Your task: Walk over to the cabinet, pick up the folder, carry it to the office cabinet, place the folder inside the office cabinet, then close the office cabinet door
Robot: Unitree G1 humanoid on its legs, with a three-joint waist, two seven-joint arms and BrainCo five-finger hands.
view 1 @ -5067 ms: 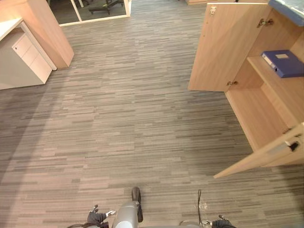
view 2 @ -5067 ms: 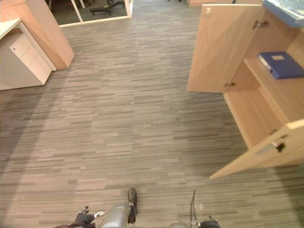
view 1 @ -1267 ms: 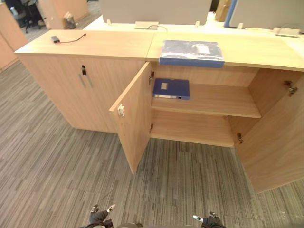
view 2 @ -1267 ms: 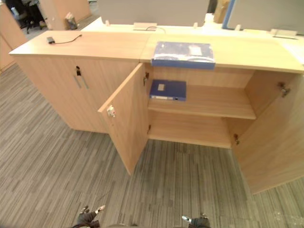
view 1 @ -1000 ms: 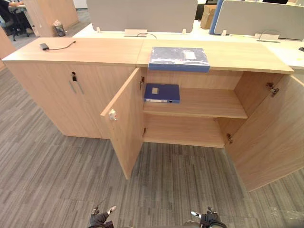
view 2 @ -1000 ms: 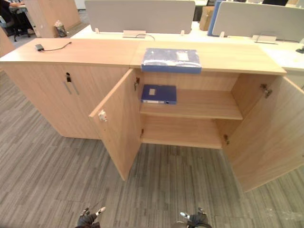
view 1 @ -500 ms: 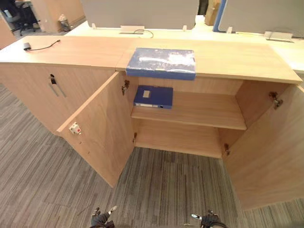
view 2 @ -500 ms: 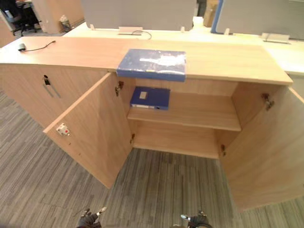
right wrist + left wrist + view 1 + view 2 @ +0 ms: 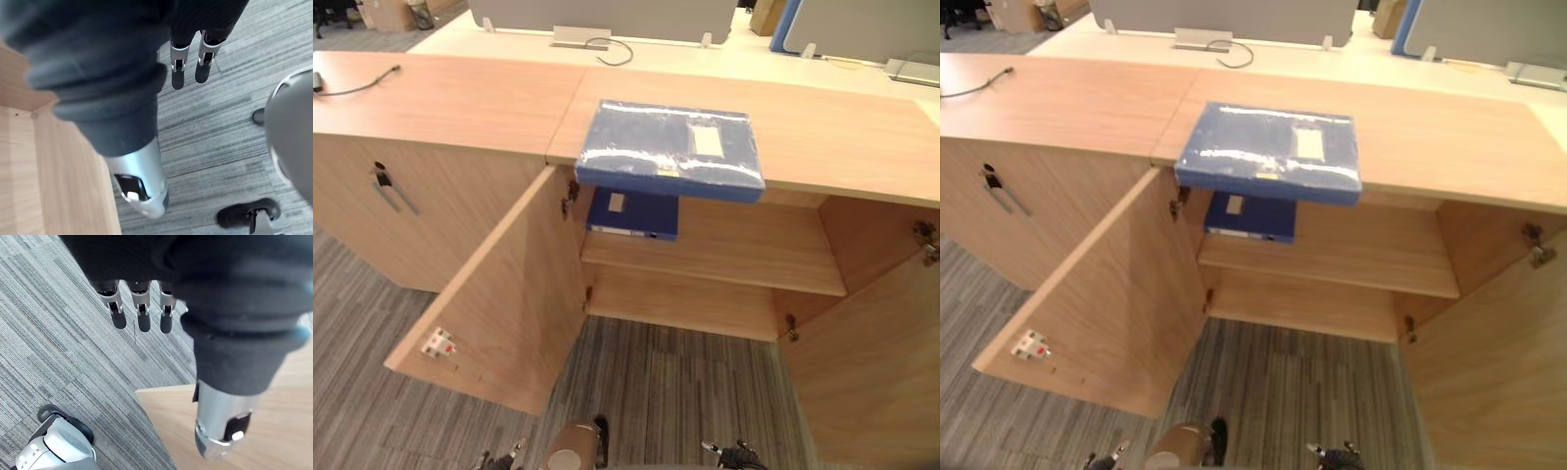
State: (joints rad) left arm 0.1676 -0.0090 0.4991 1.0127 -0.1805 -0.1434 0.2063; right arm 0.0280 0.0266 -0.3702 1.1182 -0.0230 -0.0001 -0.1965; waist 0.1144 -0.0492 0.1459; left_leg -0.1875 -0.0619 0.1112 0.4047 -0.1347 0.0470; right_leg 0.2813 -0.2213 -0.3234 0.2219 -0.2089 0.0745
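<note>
Grey striped floor (image 9: 685, 387) below open cabinet (image 9: 847, 147)

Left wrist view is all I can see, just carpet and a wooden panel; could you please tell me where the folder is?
Observer: A blue folder lies flat on the cabinet top, at its front edge.
Operator: Thank you. Is anything stored underneath it?
Observer: Yes, a second blue folder lies on the upper shelf, at its left end.
Operator: And is the right robot hand free?
Observer: Yes, the right robot hand hangs open above the carpet, holding nothing.
</note>
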